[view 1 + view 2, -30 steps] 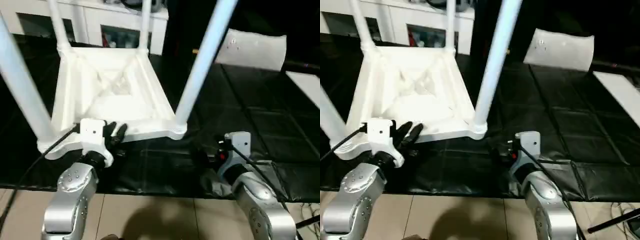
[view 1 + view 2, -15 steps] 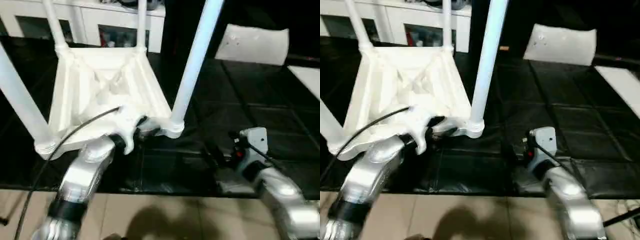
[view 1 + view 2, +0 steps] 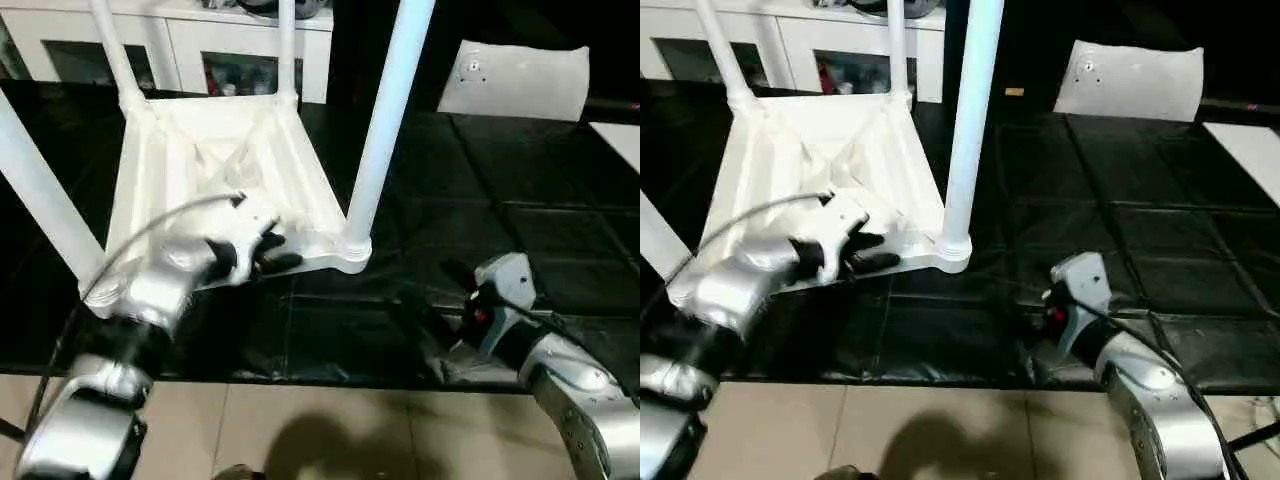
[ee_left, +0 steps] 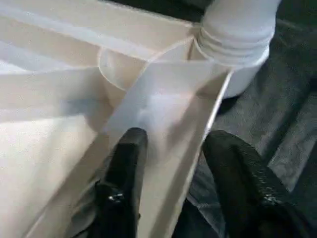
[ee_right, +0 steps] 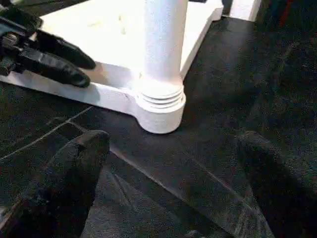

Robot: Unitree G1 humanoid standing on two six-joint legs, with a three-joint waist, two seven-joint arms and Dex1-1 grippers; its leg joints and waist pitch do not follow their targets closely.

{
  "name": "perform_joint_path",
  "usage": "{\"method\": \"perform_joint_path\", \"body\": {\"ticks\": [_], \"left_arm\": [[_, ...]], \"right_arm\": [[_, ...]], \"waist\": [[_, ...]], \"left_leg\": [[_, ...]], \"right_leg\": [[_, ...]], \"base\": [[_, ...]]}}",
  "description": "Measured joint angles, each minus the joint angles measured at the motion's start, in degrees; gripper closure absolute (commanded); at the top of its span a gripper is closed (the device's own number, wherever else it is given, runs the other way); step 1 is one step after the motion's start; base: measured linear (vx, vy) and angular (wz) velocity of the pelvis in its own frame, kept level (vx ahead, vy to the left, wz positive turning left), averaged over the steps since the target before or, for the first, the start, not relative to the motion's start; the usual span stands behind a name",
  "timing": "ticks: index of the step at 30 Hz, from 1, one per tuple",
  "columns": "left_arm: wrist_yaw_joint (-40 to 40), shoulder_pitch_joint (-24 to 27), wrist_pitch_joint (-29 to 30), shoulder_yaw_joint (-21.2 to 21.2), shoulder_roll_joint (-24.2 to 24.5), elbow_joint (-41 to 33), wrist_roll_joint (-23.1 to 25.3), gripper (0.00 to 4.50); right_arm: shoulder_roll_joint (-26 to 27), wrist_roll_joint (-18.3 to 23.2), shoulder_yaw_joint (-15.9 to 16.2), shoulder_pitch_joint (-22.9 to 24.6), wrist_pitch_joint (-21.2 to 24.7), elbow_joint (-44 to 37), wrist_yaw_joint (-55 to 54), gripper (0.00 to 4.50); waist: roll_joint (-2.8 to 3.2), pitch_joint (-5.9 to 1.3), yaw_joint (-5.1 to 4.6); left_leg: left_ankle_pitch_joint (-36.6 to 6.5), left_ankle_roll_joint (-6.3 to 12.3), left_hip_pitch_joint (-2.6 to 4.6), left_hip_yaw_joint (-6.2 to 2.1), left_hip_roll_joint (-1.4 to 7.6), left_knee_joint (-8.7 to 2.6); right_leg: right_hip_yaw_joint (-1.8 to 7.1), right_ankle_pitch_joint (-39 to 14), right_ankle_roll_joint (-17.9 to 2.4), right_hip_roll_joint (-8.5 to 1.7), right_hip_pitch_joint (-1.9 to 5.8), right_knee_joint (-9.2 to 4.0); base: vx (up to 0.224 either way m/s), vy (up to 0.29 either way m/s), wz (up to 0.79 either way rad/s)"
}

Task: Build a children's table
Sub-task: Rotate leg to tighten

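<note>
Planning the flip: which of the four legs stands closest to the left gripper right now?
The near-right leg, seated in the corner socket just beside the left gripper, whose fingers straddle the tabletop's near edge wall. The other three legs stand at farther corners.

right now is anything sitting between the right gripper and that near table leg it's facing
Nothing visible. Bare black mat lies between the right gripper, fingers wide open, and the near leg in its corner socket. The left gripper is off to the side, at the tabletop rim.
</note>
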Motion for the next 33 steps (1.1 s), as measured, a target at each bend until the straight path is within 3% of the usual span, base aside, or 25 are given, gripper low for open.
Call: {"method": "perform_joint_path", "body": {"ticks": [7, 13, 27, 33], "left_arm": [[-2.8, -2.6, -2.2, -1.1, -1.5, 6.2, 0.8, 3.09], [-3.8, -4.6, -4.3, -1.7, -2.3, 9.8, 1.8, 3.52], [-8.8, -6.7, -10.5, -3.3, -1.7, 14.5, 4.6, 4.35], [-19.5, -1.0, -13.9, -4.5, 3.3, 6.3, 2.7, 4.47]], "right_arm": [[-1.0, 0.0, -0.1, 0.1, -0.7, 0.4, 1.0, 0.0], [-1.4, 0.0, -0.1, 0.3, -0.8, 0.4, 1.0, 0.0], [-1.7, 0.0, 0.0, -0.6, -1.3, 0.5, 2.5, 0.0], [-1.9, 0.6, 1.1, -4.7, -1.9, 2.7, 5.2, 0.0]], "waist": [[1.0, -0.04, 0.03], [1.25, -0.11, 0.06], [1.24, -0.12, -0.29], [1.06, -0.07, -1.02]], "left_leg": [[0.0, 0.01, 0.0, 0.0, 0.02, 0.0], [0.0, 0.03, 0.0, 0.01, 0.02, 0.0], [0.0, 0.07, 0.0, 0.07, 0.02, 0.0], [0.0, 0.22, -0.02, 0.16, 0.13, -0.05]], "right_leg": [[-0.03, 0.0, -0.1, 0.0, -0.01, 0.02], [-0.04, 0.0, -0.1, 0.0, 0.0, 0.02], [-0.01, 0.0, -0.2, -0.02, 0.0, -0.03], [-0.05, -0.1, -0.4, 0.01, -0.12, 0.04]], "base": [[0.0, 0.0, 0.0], [0.0, 0.0, 0.0], [0.0, 0.0, 0.0], [0.0, 0.0, 0.0]]}}
